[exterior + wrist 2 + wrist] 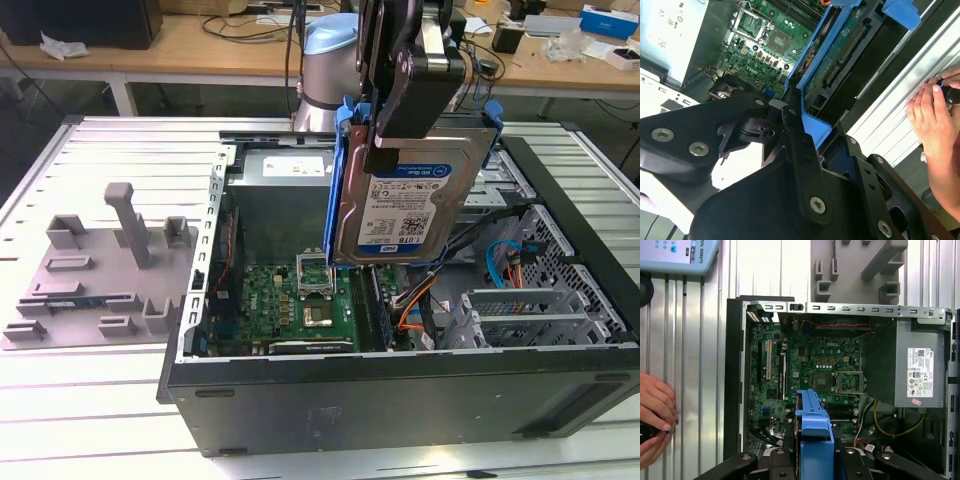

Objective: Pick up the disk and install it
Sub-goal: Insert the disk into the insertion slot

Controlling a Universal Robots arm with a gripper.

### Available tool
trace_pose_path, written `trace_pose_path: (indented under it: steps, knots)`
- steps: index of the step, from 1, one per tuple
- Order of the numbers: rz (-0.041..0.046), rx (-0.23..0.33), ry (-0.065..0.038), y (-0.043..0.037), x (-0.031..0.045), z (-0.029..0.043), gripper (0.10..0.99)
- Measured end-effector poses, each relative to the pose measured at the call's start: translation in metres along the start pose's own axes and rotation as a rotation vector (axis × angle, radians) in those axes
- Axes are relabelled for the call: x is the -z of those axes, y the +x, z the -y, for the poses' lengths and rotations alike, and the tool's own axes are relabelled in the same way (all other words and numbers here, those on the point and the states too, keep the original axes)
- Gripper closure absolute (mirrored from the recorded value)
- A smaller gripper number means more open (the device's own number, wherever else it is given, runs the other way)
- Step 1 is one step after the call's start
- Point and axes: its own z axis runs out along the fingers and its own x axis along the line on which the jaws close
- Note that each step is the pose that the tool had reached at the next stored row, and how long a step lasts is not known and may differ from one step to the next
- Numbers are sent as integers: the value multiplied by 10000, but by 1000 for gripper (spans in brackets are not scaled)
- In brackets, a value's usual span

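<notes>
- Disk [420,195] is held upright on its edge over the open computer case [400,400], with the white-and-blue label turned toward the exterior camera.
- The gripper [398,135] is recorded as closed on the disk: one black finger lies across the labelled face near the upper edge, and the blue carrier bracket is clamped.
- In the second wrist view, the gripper [790,112] is seen pressed to the bracket, and the disk [840,50] shows its green circuit-board side.
- In the first wrist view, the disk [815,432] is seen edge-on as a blue strip rising from the gripper [815,462].
- The motherboard [290,300] lies directly beneath the disk's lower edge; contact between the two cannot be judged.
- A processor socket [847,382] with a metal frame is noted on the board, just beside the disk's line.
- Blue and orange cables [497,268] are seen in the case on the exterior view's right.
- A grey power-supply box [280,190] sits in the case corner behind the board.
- A grey plastic fixture [100,270] lies on the slatted metal table [100,400], outside the case on the exterior view's left.
- A person's hand [935,117] rests at the table, closed around a small dark object.
- The robot's light-blue base [325,55] stands beyond the case, and wooden benches [200,50] lie farthest back.
</notes>
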Motion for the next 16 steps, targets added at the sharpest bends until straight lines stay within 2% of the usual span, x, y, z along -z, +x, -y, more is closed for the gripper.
trace_pose_path:
  steps: [2,10,12,14,16]
  knots:
    - [1,1,1,3,0,15,718]
    - [0,0,0,95,3,204,718]
    - [-1,0,0,122,4,274,718]
    - [-1,1,0,165,6,407,718]
    - [0,0,0,191,7,487,718]
